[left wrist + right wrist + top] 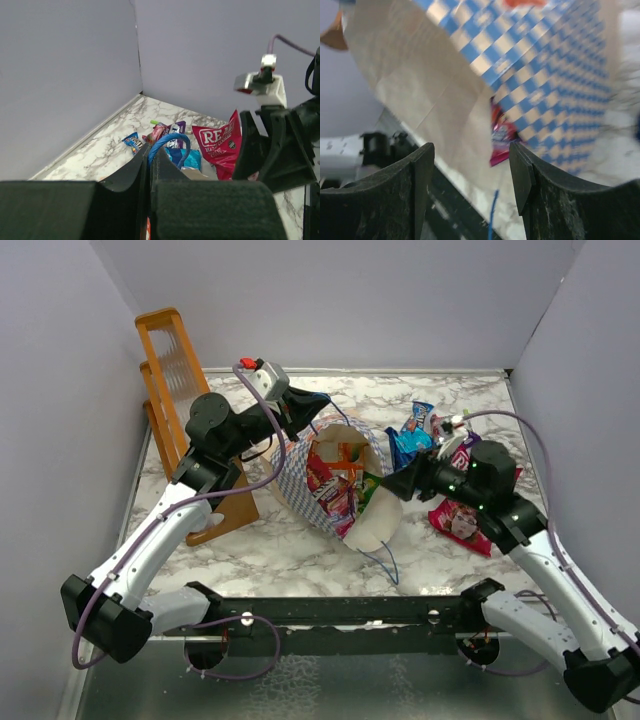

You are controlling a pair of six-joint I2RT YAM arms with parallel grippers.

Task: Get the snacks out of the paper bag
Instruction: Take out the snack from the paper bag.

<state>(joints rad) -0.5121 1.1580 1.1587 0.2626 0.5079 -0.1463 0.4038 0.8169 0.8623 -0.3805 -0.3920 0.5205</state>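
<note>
Seen from above, the table (260,550) is bright and evenly lit, shadows soft, focus sharp. At the left wrist, the left gripper (149,162) looms dark and unfocused. At the right wrist, the paper bag (545,75) smears with motion blur, whitening rightward.

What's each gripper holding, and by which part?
The left gripper pinches the paper bag by the blue handle at its far rim. The right gripper is open, holding nothing.

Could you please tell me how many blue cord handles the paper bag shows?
2. One handle loops up just past the left gripper, which is shut on that handle; the other handle lies on the table by the near rim. None seems hidden.
</note>
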